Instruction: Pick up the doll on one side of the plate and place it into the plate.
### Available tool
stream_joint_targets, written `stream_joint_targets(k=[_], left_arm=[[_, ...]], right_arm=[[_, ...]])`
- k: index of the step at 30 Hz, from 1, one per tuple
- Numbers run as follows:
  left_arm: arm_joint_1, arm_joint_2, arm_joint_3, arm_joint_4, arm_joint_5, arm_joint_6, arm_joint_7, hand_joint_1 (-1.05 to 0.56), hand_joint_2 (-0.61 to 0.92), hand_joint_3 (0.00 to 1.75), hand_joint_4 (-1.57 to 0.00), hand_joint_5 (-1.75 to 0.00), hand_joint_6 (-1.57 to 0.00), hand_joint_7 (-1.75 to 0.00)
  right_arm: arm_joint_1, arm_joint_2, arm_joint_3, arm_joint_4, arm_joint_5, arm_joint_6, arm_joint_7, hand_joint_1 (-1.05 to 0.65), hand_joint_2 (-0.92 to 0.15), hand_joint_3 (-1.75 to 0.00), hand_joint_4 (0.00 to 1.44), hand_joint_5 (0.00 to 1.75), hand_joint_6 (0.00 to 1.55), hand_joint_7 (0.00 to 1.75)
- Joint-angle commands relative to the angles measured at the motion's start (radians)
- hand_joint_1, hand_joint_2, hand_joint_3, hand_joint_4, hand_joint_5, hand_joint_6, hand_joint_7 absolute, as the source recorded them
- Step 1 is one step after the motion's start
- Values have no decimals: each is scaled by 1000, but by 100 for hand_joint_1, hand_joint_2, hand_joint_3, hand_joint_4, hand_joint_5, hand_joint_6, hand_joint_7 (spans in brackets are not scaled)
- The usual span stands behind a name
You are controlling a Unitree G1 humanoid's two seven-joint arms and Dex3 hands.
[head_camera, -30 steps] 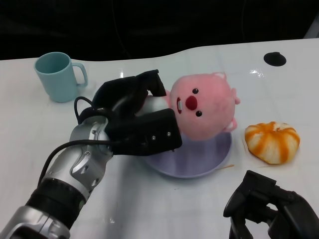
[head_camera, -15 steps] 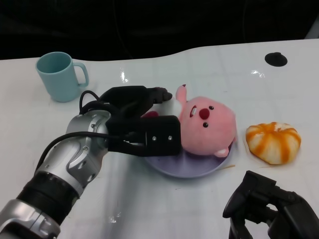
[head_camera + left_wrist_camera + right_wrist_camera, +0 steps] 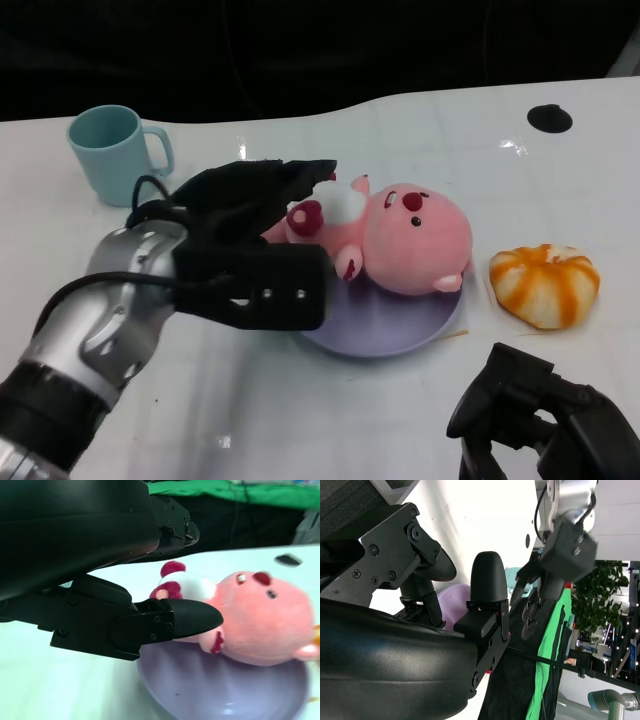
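Note:
A pink plush doll (image 3: pixel 400 235) lies on its back across the purple plate (image 3: pixel 390 325), head toward the right and feet toward my left hand (image 3: pixel 245 240). The left hand's fingers are spread around the doll's feet, and I see no grip on them. The left wrist view shows the doll (image 3: pixel 260 615) resting on the plate (image 3: pixel 220 690), with a black finger (image 3: pixel 185 620) in front of its body and the others above it. My right hand (image 3: pixel 545 415) rests at the near right with its fingers curled on nothing.
A teal mug (image 3: pixel 112 152) stands at the far left. An orange-and-white striped round object (image 3: pixel 545 285) lies just right of the plate. A small black disc (image 3: pixel 549 117) sits at the far right. The table's far edge runs behind them.
The doll has tipped from facing forward onto its back on the plate. My left hand has let go and drawn back just a little to the left. The right hand has not moved.

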Motion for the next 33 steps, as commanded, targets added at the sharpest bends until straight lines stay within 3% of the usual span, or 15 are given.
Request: stream_joint_targets(k=[1, 9, 10, 13, 20, 21, 23, 24, 26, 30, 33], left_arm=[[82, 40, 97, -99, -122, -14, -47, -100, 92, 51, -2, -1, -3, -1], [203, 47, 257, -252, -388, 28, -141, -95, 92, 46, -8, -5, -10, -4], [227, 41, 283, -277, -426, 26, -142, -90, 92, 43, -18, -11, -17, -8], [297, 24, 333, -342, -501, 17, -128, -69, 92, 28, -18, -65, -37, -9], [435, -47, 402, -453, -615, 42, -82, -42, 91, 15, -46, -91, -72, -26], [466, -70, 413, -486, -642, 69, -65, -36, 86, 26, -50, -99, -73, -38], [513, -100, 428, -541, -687, 113, -46, -29, 55, 84, -56, -112, -64, -75], [530, -106, 432, -562, -705, 128, -45, -27, 48, 99, -57, -117, -61, -88], [563, -116, 439, -603, -740, 164, -45, -23, 43, 109, -61, -123, -62, -102], [641, -130, 442, -688, -779, 237, -27, -15, 47, 111, -69, -130, -68, -109], [710, -140, 440, -768, -804, 325, 2, -8, 44, 129, -75, -141, -71, -115]], right_arm=[[7, -7, -4, -12, 8, 0, -2, -2, -45, -129, 65, 174, 59, 146], [12, -9, -4, -18, 12, 8, -1, -2, -44, -132, 65, 174, 60, 146], [11, -10, -4, -18, 12, 7, 0, -2, -44, -132, 65, 174, 60, 146], [10, -10, -5, -18, 20, 7, 5, -1, -45, -131, 65, 175, 60, 146], [12, -14, -5, -26, 12, 12, 1, 0, -45, -131, 66, 174, 60, 146], [12, -14, -5, -28, 11, 14, 1, 0, -45, -131, 66, 174, 60, 145], [13, -14, -4, -31, 10, 18, 0, 0, -45, -132, 66, 174, 60, 145], [12, -14, -4, -31, 10, 19, 0, 1, -45, -132, 66, 174, 60, 145], [11, -14, -4, -31, 9, 19, 0, 1, -44, -132, 66, 174, 60, 146], [10, -14, -4, -33, 12, 22, 0, 0, -45, -132, 66, 174, 60, 146], [10, -12, -3, -37, 15, 30, -1, 0, -45, -131, 65, 174, 60, 146]])
